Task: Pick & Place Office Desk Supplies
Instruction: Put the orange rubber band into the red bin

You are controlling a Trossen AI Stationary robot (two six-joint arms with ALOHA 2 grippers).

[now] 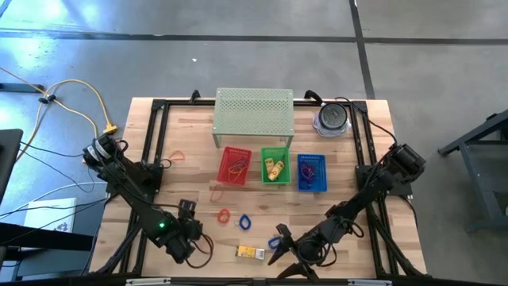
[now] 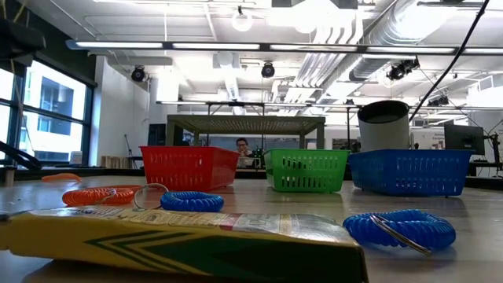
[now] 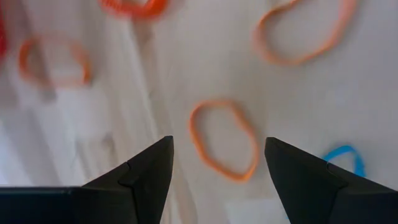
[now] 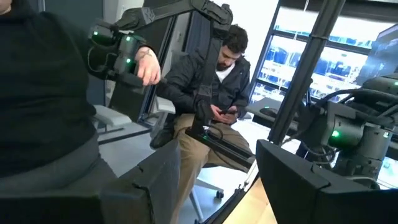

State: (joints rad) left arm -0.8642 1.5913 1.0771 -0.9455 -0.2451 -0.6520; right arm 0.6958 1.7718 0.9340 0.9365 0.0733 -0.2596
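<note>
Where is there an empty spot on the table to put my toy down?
Bare wood lies right of the blue basket, up to the black frame rail, and left of the green rack, above the orange loop. The front middle is crowded: loops, the yellow box and both arms.

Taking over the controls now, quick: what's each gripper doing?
Left gripper: open, empty, above an orange rubber band.
Right gripper: open, holding nothing.

A robotics lab or workshop: exposed ceiling ducts [image 2: 346, 31], strip lights, polished concrete floor [image 1: 238, 20], tall windows [image 2: 39, 118].
</note>
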